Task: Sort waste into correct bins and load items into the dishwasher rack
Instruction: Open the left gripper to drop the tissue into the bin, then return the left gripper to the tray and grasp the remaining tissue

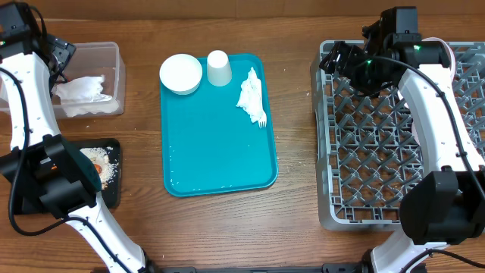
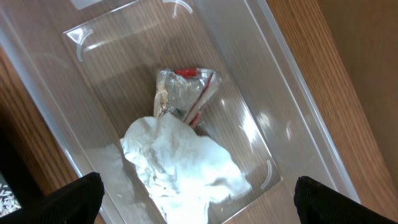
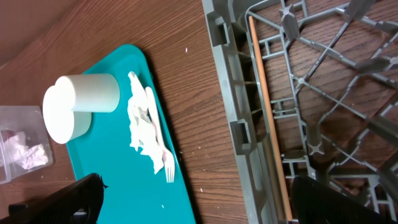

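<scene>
My left gripper hangs open over the clear tub, with nothing between its fingers. In the tub lie a crumpled white napkin and a clear wrapper with a red scrap. My right gripper is open above the far left corner of the grey dishwasher rack. A thin wooden stick lies along the rack's left wall. On the teal tray stand a white bowl and a white cup, beside a napkin and a white fork.
The black tray at the front left holds beige food scraps. A pinkish plate rim shows in the rack behind the right arm. Bare wood lies between the teal tray and the rack.
</scene>
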`<state>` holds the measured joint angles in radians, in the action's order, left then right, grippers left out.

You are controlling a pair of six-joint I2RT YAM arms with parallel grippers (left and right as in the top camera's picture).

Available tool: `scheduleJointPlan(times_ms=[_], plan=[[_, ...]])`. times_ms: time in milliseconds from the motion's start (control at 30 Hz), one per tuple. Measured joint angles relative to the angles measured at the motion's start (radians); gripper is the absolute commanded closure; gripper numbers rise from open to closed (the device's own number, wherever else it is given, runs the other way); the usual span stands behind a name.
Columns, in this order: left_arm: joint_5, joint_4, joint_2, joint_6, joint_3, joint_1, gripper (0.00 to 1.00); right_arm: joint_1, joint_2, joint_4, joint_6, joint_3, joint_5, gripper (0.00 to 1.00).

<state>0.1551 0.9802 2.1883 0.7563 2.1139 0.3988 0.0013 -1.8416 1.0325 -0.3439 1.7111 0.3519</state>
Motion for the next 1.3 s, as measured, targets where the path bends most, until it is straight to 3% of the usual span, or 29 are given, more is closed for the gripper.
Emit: scheduleJointPlan(times_ms=[333,633,900,1300], plan=[[-0.052,0.036,-0.132,-0.13,0.0,-0.053,0.0,0.0,0.0,0.001,0.0,0.0,0.0,0.0],[-0.201,0.071,-0.286,-0.271,0.027,-0.367,0.0,0.0,0.0,0.001,0.0,0.0,0.0,0.0],[-0.227,0.131,-0.116,-0.259,0.027,-0.649,0.0,0.0,0.0,0.001,0.0,0.0,0.0,0.0],[-0.094,0.06,0.141,-0.209,0.024,-0.842,0.0,0.0,0.0,0.0,0.0,0.0,0.0,0.0]])
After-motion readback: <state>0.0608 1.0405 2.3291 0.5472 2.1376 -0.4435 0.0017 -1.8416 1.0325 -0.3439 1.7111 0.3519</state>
